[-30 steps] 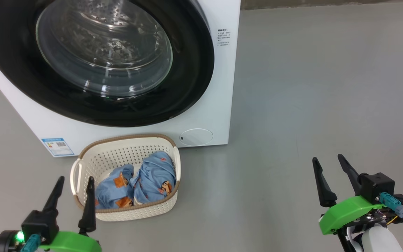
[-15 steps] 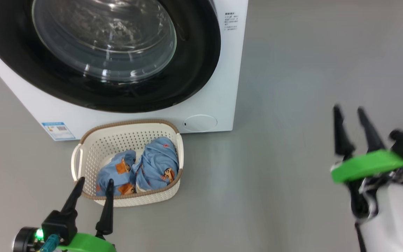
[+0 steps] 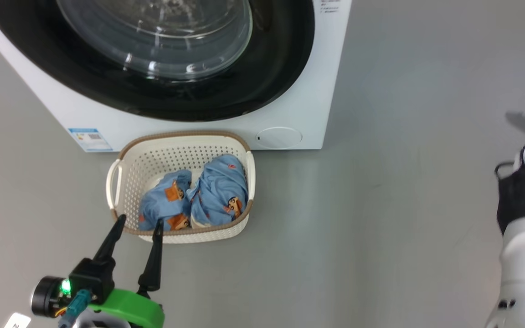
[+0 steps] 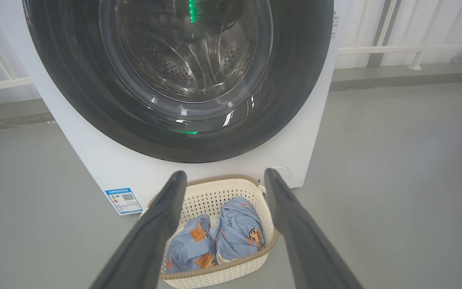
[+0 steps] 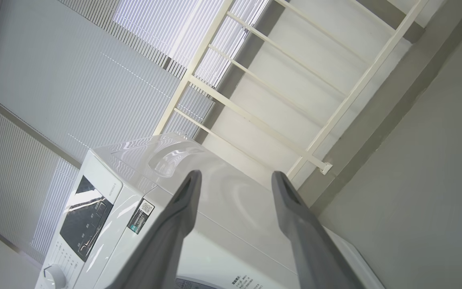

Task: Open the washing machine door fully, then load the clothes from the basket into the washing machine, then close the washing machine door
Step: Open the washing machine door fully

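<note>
The right gripper (image 5: 237,175) has risen from its low place of a second ago. Its fingers are spread on nothing, and the top of the machine (image 5: 235,208) lies just beyond them. The left gripper (image 3: 139,222) stays spread and empty, tips at the near rim of the basket (image 3: 180,135). The clothes (image 3: 219,193) lie in the basket, just past those tips. The door (image 3: 290,68), shut, stands farther beyond.

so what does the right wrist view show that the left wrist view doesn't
Right wrist, not left: the top of the white washing machine, its black control panel and white dial. Left wrist, not right: the glass of the round black-rimmed washing machine door, and the cream perforated plastic basket holding light blue clothes. Both: the machine's white body and a pale railing.
</note>
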`<state>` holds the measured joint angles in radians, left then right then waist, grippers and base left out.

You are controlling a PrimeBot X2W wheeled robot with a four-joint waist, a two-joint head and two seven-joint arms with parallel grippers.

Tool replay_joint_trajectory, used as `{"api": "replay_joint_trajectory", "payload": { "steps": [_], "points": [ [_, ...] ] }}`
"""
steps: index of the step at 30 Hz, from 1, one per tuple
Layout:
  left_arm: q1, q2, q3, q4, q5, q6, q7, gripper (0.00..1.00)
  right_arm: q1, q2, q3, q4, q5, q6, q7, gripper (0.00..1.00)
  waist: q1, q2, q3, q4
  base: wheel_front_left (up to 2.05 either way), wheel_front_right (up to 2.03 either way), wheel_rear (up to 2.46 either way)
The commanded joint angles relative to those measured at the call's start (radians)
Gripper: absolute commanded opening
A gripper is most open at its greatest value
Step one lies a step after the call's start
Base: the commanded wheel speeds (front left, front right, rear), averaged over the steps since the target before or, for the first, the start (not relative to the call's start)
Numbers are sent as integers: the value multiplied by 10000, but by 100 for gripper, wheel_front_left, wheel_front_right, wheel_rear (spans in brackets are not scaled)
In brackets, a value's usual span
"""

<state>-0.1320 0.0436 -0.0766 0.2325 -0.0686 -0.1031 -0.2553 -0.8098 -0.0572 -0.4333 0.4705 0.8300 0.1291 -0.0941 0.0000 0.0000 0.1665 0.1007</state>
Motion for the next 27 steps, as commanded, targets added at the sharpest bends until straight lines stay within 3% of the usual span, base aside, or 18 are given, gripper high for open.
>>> {"api": "replay_joint_trajectory", "payload": {
  "steps": [1, 6, 10, 27],
  "points": [
    [-393, 99, 242, -209, -64, -48, -65, 100, -706, 68, -55, 22, 382, 16, 120, 0, 0, 0, 234, 220, 0, 0, 0],
    [-635, 85, 75, -197, -114, -32, -65, 100, -1988, 69, -1118, 1290, 1985, 16, 476, 0, 0, 0, 549, 508, 0, 0, 0],
    [-873, 77, -60, -237, -173, -26, -65, 100, -2848, 69, -1765, 2288, 2482, 16, 922, 0, 0, 0, 805, 720, 0, 0, 0],
    [-1346, 68, -713, -225, -610, 333, -65, 100, -5551, -426, -1875, 4824, 928, 16, 3787, 0, 0, 0, 1547, 1186, 0, 0, 0]
  ]
}}
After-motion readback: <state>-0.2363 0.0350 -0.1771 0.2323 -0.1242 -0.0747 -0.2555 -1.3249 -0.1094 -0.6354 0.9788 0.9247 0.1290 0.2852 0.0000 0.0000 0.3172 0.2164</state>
